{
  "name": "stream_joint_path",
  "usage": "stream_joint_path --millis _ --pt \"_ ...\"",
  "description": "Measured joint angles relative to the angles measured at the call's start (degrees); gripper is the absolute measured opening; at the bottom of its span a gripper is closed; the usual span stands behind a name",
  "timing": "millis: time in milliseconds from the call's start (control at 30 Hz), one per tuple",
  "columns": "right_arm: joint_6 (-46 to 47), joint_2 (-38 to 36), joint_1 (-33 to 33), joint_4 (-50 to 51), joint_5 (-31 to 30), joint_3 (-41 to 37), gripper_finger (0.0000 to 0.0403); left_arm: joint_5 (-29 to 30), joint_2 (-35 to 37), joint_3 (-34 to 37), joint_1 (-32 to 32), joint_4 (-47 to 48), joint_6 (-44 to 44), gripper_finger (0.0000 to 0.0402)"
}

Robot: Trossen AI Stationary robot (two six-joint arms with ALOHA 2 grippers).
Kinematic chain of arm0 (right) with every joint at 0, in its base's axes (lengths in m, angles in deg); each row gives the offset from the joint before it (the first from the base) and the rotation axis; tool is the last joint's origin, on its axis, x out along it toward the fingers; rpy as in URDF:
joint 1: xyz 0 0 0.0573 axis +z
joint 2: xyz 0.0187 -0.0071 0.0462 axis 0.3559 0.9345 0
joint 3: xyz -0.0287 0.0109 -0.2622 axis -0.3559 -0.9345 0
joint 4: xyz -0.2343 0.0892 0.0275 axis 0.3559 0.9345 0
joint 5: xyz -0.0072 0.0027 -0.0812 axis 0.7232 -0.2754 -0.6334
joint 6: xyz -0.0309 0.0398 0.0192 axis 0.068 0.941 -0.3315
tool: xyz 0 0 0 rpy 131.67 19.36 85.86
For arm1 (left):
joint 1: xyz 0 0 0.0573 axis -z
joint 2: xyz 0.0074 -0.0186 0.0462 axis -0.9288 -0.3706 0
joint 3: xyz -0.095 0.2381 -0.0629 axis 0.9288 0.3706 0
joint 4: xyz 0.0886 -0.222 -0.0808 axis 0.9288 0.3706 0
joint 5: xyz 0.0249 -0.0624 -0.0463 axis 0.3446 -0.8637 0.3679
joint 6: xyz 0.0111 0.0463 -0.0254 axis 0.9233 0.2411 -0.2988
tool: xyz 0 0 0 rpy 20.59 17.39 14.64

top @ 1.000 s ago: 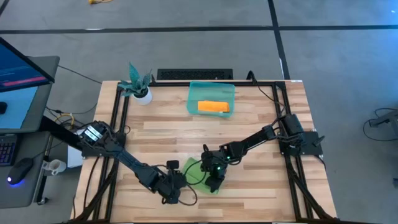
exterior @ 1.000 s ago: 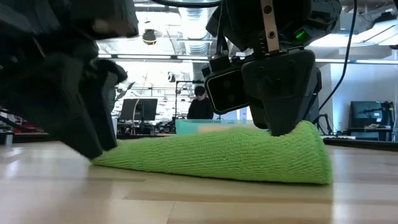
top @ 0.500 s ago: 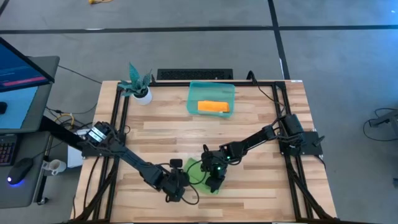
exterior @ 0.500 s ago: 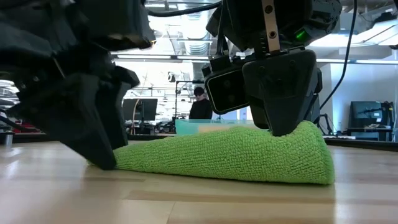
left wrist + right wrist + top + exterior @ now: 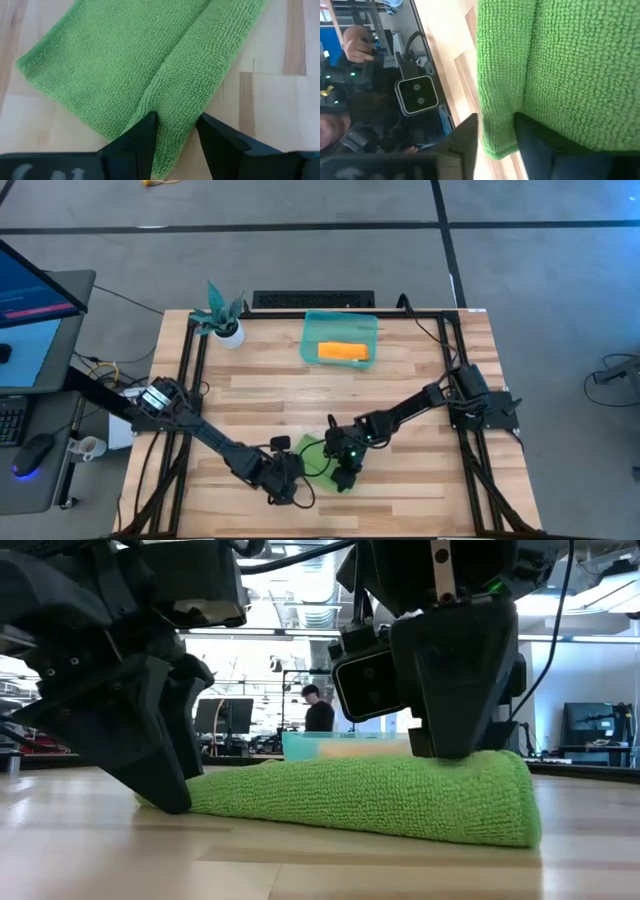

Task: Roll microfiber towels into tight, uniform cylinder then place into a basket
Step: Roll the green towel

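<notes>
The green microfiber towel (image 5: 313, 456) lies partly rolled near the table's front edge, its roll (image 5: 380, 795) and a flat remainder (image 5: 105, 65) resting on the wood. My left gripper (image 5: 175, 131) stands open at the roll's left end, one finger on each side of it. At the right end, my right gripper (image 5: 497, 137) is open over the roll's edge. The orange towel (image 5: 343, 352) lies rolled in the teal basket (image 5: 312, 330) at the far middle. My left gripper comes slanting down from the table's left. Its fingertips (image 5: 148, 127) are down on the cloth either side of the roll's end (image 5: 175, 117), which lies on the table. My right gripper comes from above. Its fingers (image 5: 455, 735) rest on top of the roll's right end (image 5: 500, 110), the edge fold between them. The towel lies on the table and is not lifted.
A small plant in a white pot (image 5: 225, 320) stands at the far left corner. Black frame rails (image 5: 185, 380) run along both table sides. Bare wood (image 5: 330, 395) lies between the green towel and the basket. A person (image 5: 318, 710) shows in the room beyond.
My right gripper has opened and let go of the roll's right end, which had been pinched up into a peak and now lies lower and flatter. My left gripper has come down and closed in on the roll's left end, still open.
</notes>
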Motion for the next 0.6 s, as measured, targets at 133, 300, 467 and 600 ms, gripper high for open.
stream_joint_path --millis 133,300,467,600 --pt "-1.0 -0.3 0.1 1.6 0.6 0.1 0.0187 -0.6 -0.1 0.0 0.9 -0.8 -4.1 0.0137" --pt "-3.7 -2.1 1.3 6.4 -0.2 0.0 0.0208 -1.7 -0.1 0.1 1.5 -4.6 -6.2 0.0137" --pt "-8.3 -7.0 1.9 15.6 -7.0 -0.3 0.0211 -3.1 -0.3 0.1 1.5 -8.2 -9.4 0.0137" --pt "-12.2 -11.8 2.4 23.7 -14.6 -0.5 0.0206 -3.3 -0.3 0.2 1.5 -8.9 -12.2 0.0137"
